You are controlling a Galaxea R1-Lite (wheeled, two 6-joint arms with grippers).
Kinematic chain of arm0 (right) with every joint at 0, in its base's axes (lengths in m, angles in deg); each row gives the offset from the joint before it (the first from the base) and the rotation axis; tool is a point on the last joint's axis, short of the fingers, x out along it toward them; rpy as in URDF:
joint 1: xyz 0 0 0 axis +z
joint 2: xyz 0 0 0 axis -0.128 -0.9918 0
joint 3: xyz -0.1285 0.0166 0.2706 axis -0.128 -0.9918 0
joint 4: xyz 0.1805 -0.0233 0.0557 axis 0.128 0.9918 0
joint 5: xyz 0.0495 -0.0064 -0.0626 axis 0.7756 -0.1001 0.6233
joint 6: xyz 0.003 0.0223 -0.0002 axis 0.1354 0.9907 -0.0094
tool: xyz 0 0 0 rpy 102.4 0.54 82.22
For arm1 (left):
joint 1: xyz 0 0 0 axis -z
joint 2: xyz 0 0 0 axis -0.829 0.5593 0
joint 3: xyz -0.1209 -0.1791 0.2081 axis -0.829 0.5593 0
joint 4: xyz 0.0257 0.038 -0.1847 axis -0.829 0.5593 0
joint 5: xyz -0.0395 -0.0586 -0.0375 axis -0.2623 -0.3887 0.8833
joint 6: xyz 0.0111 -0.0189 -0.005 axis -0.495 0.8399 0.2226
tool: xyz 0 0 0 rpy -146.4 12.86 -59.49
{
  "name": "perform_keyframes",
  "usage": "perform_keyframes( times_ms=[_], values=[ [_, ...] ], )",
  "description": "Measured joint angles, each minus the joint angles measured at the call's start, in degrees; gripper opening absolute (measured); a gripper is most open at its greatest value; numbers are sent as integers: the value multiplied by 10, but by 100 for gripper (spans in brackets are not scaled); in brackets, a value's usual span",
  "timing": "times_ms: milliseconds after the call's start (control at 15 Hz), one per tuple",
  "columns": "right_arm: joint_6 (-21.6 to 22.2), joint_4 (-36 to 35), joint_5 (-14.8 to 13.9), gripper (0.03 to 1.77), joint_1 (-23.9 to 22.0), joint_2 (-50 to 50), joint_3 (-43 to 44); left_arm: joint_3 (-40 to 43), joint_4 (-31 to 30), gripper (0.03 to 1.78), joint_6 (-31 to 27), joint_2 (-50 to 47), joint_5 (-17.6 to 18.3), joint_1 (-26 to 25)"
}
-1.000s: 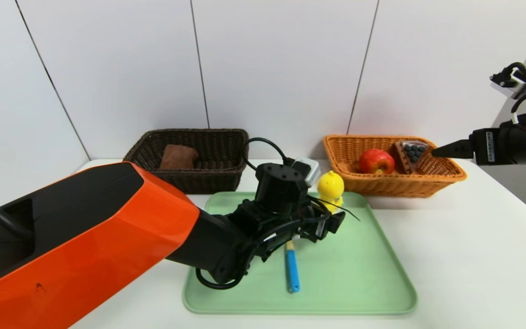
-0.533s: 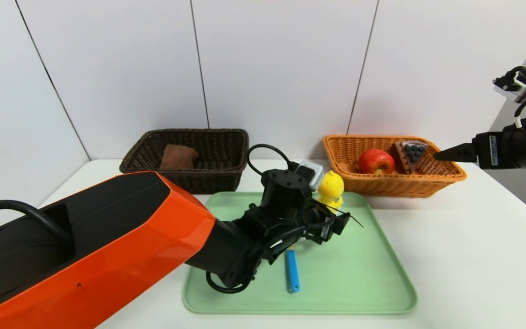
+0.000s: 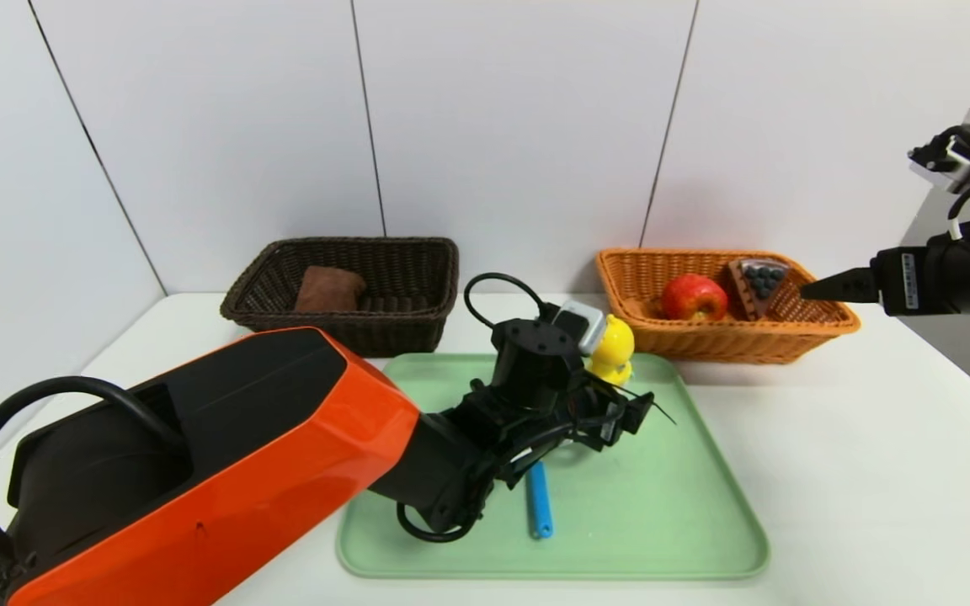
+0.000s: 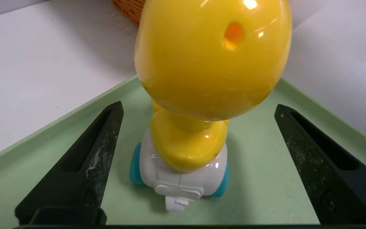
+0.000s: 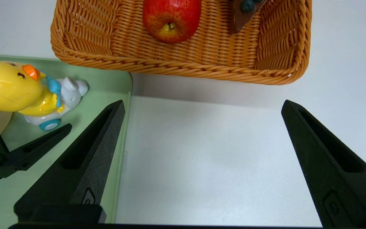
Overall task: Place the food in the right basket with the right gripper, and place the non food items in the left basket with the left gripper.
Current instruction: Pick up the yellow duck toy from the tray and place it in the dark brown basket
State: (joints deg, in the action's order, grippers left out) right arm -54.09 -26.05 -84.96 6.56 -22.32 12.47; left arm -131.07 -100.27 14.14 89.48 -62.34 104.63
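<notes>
With my left gripper (image 4: 199, 103) I'm reaching to the middle of the head view, its fingers standing wide apart, one on each side of the yellow duck toy (image 4: 189, 143) and gripping nothing. The duck is standing upright near the far edge of the green tray (image 3: 662, 513). I'm aiming to centre on its narrower body, since the big round head could slip or tip, then to close gently and lift straight up, clear of the blue handle (image 3: 540, 505) at lower centre, toward the dark basket (image 3: 413, 332), upper left of centre. My right gripper (image 5: 204, 100) is waiting open, near the right edge.
</notes>
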Motion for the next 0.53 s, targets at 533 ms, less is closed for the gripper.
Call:
perform_keyframes(
  times_ms=[533],
  values=[
    [0, 0, 0, 171, 0, 4, -9, -23, -1, 169, 0, 22, 2, -2]
  ],
)
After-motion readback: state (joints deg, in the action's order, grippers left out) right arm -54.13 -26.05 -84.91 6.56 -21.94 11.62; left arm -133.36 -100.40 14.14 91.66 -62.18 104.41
